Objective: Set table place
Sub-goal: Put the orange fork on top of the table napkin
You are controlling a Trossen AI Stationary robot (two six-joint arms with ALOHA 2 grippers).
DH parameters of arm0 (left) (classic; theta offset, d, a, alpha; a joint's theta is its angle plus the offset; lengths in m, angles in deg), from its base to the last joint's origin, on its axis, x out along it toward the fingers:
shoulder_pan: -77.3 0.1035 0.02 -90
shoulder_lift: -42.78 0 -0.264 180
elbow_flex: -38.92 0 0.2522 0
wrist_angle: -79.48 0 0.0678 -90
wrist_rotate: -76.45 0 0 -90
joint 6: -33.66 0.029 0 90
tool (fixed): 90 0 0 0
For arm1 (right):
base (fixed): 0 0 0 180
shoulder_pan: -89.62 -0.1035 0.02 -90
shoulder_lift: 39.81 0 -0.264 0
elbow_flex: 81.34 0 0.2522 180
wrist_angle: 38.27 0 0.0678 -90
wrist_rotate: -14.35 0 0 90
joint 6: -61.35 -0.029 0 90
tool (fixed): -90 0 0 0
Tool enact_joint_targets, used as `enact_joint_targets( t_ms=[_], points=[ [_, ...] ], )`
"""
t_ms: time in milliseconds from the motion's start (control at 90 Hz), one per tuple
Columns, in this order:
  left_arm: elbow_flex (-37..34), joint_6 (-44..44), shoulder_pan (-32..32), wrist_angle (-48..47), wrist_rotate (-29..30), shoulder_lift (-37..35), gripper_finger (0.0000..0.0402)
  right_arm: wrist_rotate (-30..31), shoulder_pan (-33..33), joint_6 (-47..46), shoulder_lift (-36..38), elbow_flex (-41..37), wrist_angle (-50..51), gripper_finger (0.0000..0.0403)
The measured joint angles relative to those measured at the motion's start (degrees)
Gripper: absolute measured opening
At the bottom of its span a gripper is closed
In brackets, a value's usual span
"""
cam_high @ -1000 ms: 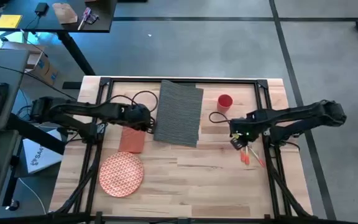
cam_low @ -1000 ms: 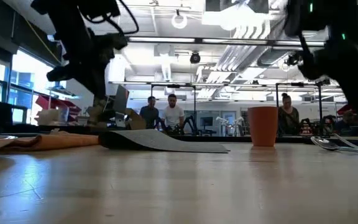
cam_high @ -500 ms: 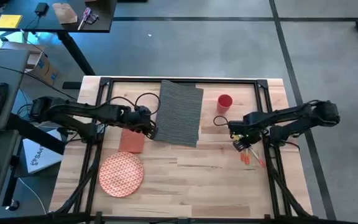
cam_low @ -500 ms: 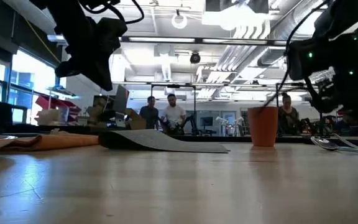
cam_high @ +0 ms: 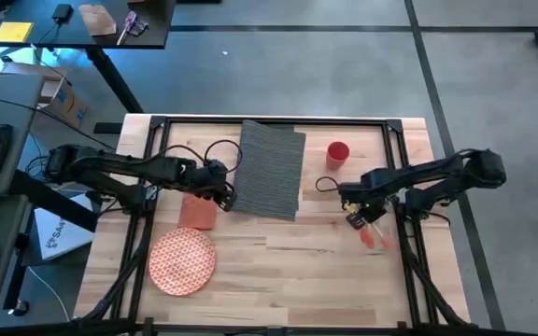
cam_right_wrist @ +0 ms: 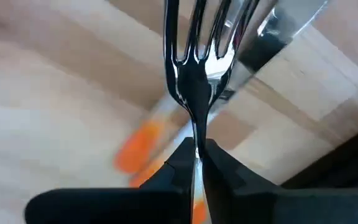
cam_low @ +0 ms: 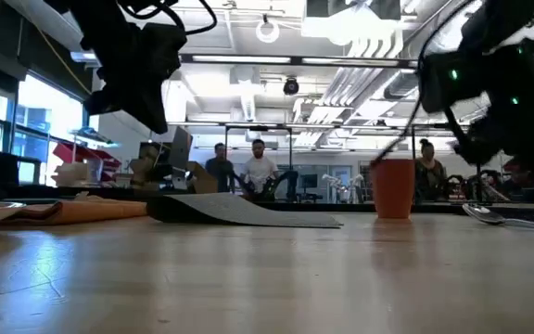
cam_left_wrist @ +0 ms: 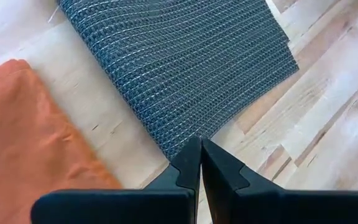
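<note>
Both arms are dark, slender, jointed links with black cables looping above the table (cam_high: 278,271); green indicator lights glow on the right arm.

Even overhead light, with soft shadows on the surface (cam_high: 278,252). Ceiling lamps glare in the low view. The fork (cam_right_wrist: 194,68) glints, its background motion-blurred.

Four cameras: my overhead, my table-level, and one on each wrist.

I look straight down on the whole table (cam_high: 278,257); level across it into the room; both share the placemat (cam_high: 269,170), which the left wrist sees close.
</note>
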Motion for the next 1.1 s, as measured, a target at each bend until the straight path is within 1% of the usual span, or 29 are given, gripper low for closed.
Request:
enact_joint_targets(
  t_ms=[44, 111, 233, 356, 422, 500, 567, 656, 700, 767, 844, 911, 989, 1100],
  points=[
    [0.02, 0.04, -0.66, 0.94, 0.00, 0.02, 0.0000, 0.56, -0.85, -1.90, 1.29, 2.53, -0.22, 0.0001],
    [0.01, 0.04, -1.95, 3.57, 0.36, 0.02, 0.0000, 3.16, -2.28, -5.22, 2.93, 6.70, -1.79, 0.0001],
    [0.02, 0.57, -5.35, 11.25, 4.12, 0.14, 0.0000, 11.00, -4.59, -10.11, 3.56, 14.90, -8.39, 0.0001],
    [0.04, 1.41, -7.10, 23.27, 5.80, 1.76, 0.0003, 20.07, -5.30, -11.14, 2.02, 21.51, -18.05, 0.0000],
    [0.04, 5.76, -7.45, 32.17, 5.47, 3.60, 0.0014, 24.02, -5.26, -10.19, 0.57, 24.02, -22.67, 0.0000],
    [0.04, 10.74, -7.60, 41.00, 5.28, 5.90, 0.0037, 27.03, -4.99, -8.94, -1.19, 26.92, -26.83, 0.0000],
    [0.04, 13.78, -7.37, 47.73, 5.18, 8.21, 0.0064, 28.02, -4.69, -8.09, -2.35, 28.82, -28.40, 0.0000],
    [0.04, 16.58, -7.07, 53.79, 5.22, 11.09, 0.0103, 28.26, -4.49, -6.98, -4.05, 30.95, -29.50, 0.0000],
    [0.04, 17.66, -6.93, 56.45, 6.41, 12.62, 0.0122, 28.26, -4.49, -6.68, -4.84, 31.76, -29.79, 0.0000],
    [0.06, 18.77, -6.75, 58.80, 8.01, 14.41, 0.0148, 28.30, -4.49, -5.69, -6.05, 33.24, -30.02, 0.0000],
    [0.80, 19.83, -6.75, 60.13, 8.41, 16.44, 0.0169, 28.30, -4.71, -5.34, -7.45, 34.68, -30.49, 0.0000],
    [1.92, 19.90, -6.75, 59.84, 8.86, 17.62, 0.0178, 28.29, -5.03, -5.06, -8.64, 35.66, -30.58, 0.0000],
    [3.52, 20.06, -6.75, 59.62, 9.14, 18.55, 0.0180, 28.26, -5.20, -4.81, -9.55, 36.52, -30.88, 0.0000],
    [5.84, 20.17, -6.96, 55.70, 11.70, 18.55, 0.0165, 28.37, -5.87, -5.28, -10.15, 36.84, -30.93, 0.0000]
  ],
)
